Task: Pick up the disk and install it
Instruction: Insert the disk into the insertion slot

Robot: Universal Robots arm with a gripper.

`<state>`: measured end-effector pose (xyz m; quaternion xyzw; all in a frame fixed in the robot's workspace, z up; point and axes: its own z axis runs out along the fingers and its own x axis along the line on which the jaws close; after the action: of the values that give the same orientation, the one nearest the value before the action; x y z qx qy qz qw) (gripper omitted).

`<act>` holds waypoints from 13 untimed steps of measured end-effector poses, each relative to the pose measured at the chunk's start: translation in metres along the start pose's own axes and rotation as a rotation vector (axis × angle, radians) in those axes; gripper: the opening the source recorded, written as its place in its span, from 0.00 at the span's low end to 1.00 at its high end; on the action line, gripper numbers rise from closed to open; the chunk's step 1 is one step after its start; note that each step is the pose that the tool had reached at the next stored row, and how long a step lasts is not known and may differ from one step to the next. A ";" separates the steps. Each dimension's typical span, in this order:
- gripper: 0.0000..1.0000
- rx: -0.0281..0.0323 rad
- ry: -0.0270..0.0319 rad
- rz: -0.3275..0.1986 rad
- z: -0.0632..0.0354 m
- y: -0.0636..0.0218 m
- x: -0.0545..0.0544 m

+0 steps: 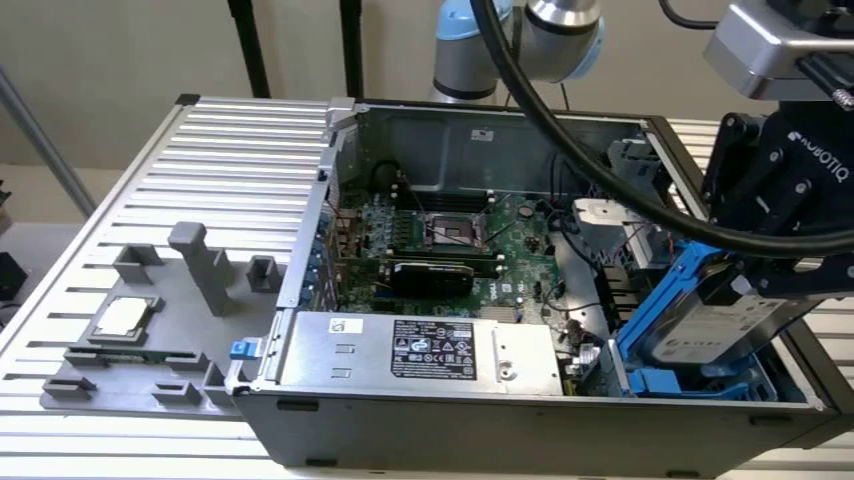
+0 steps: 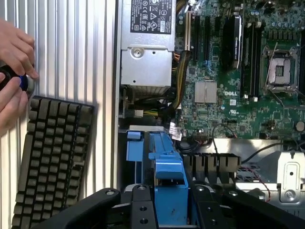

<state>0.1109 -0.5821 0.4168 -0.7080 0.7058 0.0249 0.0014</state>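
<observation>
Disk [image 1: 714, 330]: lifted and clamped by its blue bracket between the fingers of the gripper [image 1: 754, 285]. Held tilted, lower end down at the blue cage [image 1: 667, 383] in the computer case [image 1: 400, 430] (near corner, exterior view's right). Pick-up judged done; not yet seated flat.

Even, diffuse overhead light fills both views, brightest on the ribbed desk [image 1: 240, 130] in the upper left of the exterior frame. The computer case [image 1: 534, 420] sits dimmer inside, its walls shading the motherboard [image 1: 514, 215]. The white label of the disk [image 1: 710, 336] catches soft glare. In the wrist view the keyboard [image 2: 52, 162] throws a faint shadow onto the desk, and the black jaws read as dark, low-contrast shapes.
</observation>
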 end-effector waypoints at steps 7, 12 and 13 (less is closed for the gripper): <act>0.00 -0.0005 -0.0004 -0.011 0.0086 -0.0002 0.000; 0.00 -0.0009 -0.0006 -0.022 0.0159 0.0001 0.001; 0.00 -0.0010 -0.0007 -0.024 0.0173 0.0003 0.001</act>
<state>0.1100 -0.5821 0.3995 -0.7164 0.6972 0.0255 0.0016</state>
